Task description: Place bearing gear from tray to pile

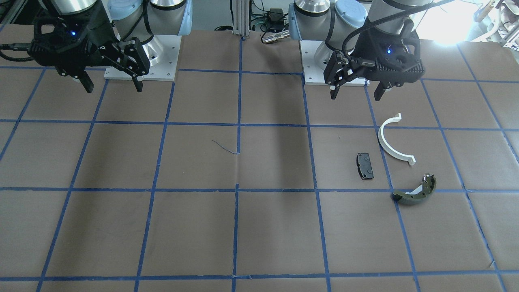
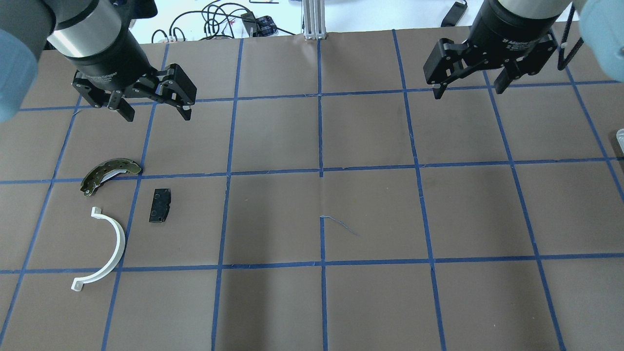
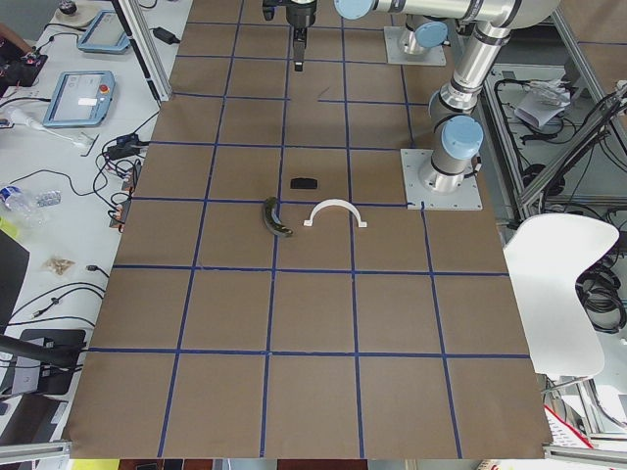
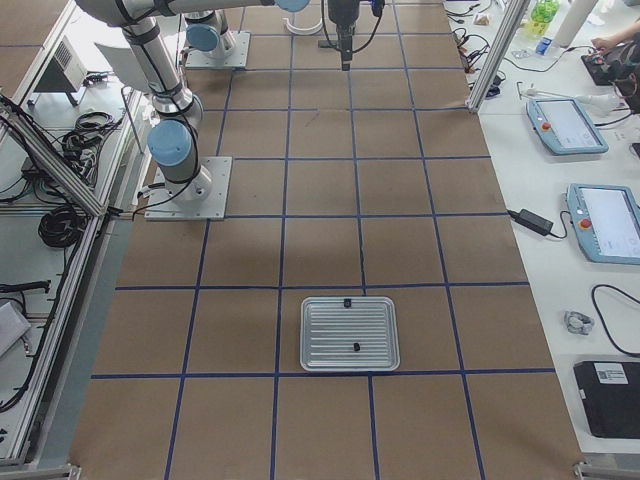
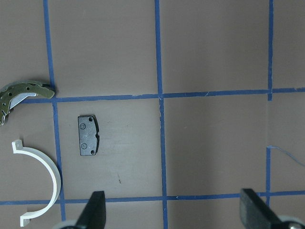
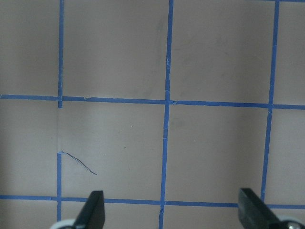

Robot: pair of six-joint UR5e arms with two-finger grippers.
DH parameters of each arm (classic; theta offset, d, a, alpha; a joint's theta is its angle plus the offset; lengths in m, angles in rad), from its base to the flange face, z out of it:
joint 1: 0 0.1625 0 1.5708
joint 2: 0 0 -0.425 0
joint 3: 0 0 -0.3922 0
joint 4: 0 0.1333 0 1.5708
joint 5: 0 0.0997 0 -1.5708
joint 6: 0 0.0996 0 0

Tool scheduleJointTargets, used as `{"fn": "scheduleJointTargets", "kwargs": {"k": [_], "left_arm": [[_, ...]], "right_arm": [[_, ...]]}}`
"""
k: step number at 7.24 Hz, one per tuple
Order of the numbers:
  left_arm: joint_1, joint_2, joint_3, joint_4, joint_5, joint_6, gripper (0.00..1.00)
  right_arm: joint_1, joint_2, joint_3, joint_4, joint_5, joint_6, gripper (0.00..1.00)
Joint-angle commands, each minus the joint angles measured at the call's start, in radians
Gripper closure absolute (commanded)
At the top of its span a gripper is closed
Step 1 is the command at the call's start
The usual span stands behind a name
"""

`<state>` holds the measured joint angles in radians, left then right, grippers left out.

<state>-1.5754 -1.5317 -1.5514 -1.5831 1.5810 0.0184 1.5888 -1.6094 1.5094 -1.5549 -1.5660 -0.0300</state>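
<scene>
The bearing gear must be on the ribbed metal tray point(image 4: 325, 340), at my right end of the surface. One small dark piece point(image 4: 347, 301) lies at the tray's far rim and a second dark piece point(image 4: 355, 347) lies nearer its middle. Both are too small for me to tell which is the gear, or which way its long axis runs. The tray shows whole only in the right side view.

The pile lies well apart from the tray, at the surface's left in the overhead view. There the black pad point(image 2: 160, 205) has its long axis running near to far. The white half-ring point(image 2: 114, 243) lies nearer and opens leftward. The olive-green shoe point(image 2: 108, 173) lies farther and arches away from the pad. None of the three touch.

My left tool point(image 2: 158, 116) hangs beyond the shoe, spread wide and empty. My right tool point(image 2: 468, 92) hangs far right, also spread wide, gripping nothing.
</scene>
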Motion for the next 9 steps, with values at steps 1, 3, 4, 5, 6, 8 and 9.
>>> {"fn": "scheduleJointTargets", "kwargs": {"k": [1,3,4,5,6,8,9], "left_arm": [[0.0,0.002,-0.004,0.0,0.002,0.0,0.0],[0.0,0.001,0.002,0.0,0.002,0.0,0.0],[0.0,0.002,-0.001,0.0,0.002,0.0,0.0],[0.0,0.001,-0.001,0.0,0.002,0.0,0.0],[0.0,0.001,-0.001,0.0,0.002,0.0,0.0],[0.0,0.002,0.001,0.0,0.002,0.0,0.0],[0.0,0.001,-0.001,0.0,0.002,0.0,0.0]], "right_arm": [[0.0,0.003,0.0,-0.001,0.003,-0.001,0.0],[-0.001,0.003,0.0,-0.001,0.004,-0.005,0.0],[-0.003,0.005,0.0,-0.002,-0.003,-0.014,0.0],[-0.001,0.005,0.012,-0.005,0.0,0.005,0.0],[-0.003,0.003,0.037,-0.023,-0.006,-0.007,0.0],[-0.004,0.0,0.038,-0.01,0.0,-0.013,0.0],[-0.003,0.005,0.02,-0.019,-0.009,-0.016,0.0]]}}
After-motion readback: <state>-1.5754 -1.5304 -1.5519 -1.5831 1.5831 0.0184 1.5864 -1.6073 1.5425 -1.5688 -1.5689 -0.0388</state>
